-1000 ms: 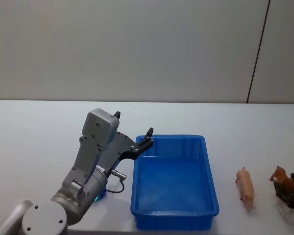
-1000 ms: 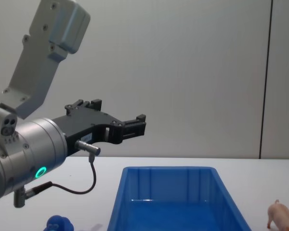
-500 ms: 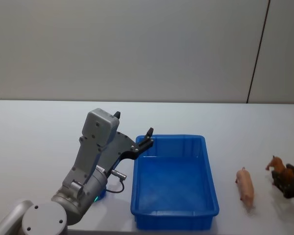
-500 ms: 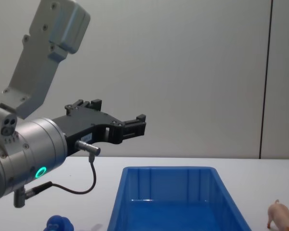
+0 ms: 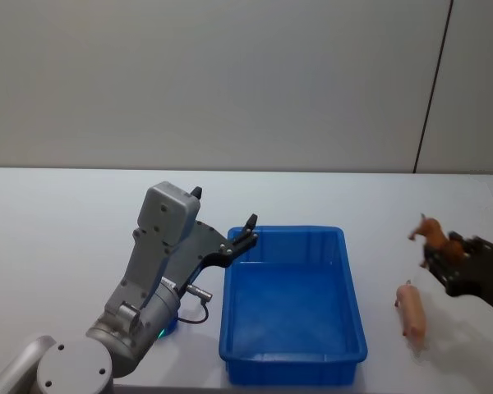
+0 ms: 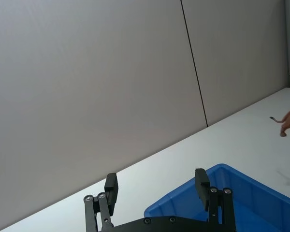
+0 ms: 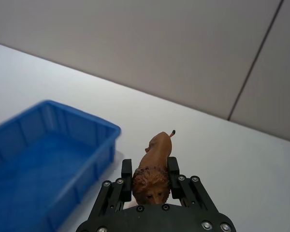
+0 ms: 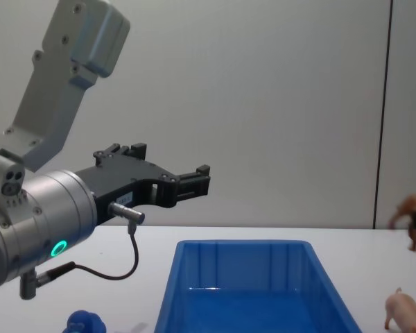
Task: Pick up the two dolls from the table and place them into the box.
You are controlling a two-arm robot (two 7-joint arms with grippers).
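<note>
Right gripper (image 7: pixel 149 169): black, flat-fingered, clamped on the brown doll from both sides; held off the table to the right of the box.
Brown doll (image 7: pixel 154 150): a smooth moulded lion with a shaggy, darker mane; the head sits between the finger pads and the body and thin tail jut out past the fingertips. In the chest view it hangs in the air above the pig.
Pink pig (image 5: pixel 411 310): pale, smooth, rounded body; stands on the table just right of the box, apart from it.
Blue doll (image 8: pixel 85 322): rounded and lumpy, on the table left of the box, under the left arm.
Box (image 5: pixel 292 232): bright blue plastic, rectangular, with ribbed walls and a glossy floor.
Left gripper (image 6: pixel 155 180): black fingers spread wide with nothing between them; it hovers above the box's far left corner.
Table (image 5: pixel 66 230): flat, plain matte white.
</note>
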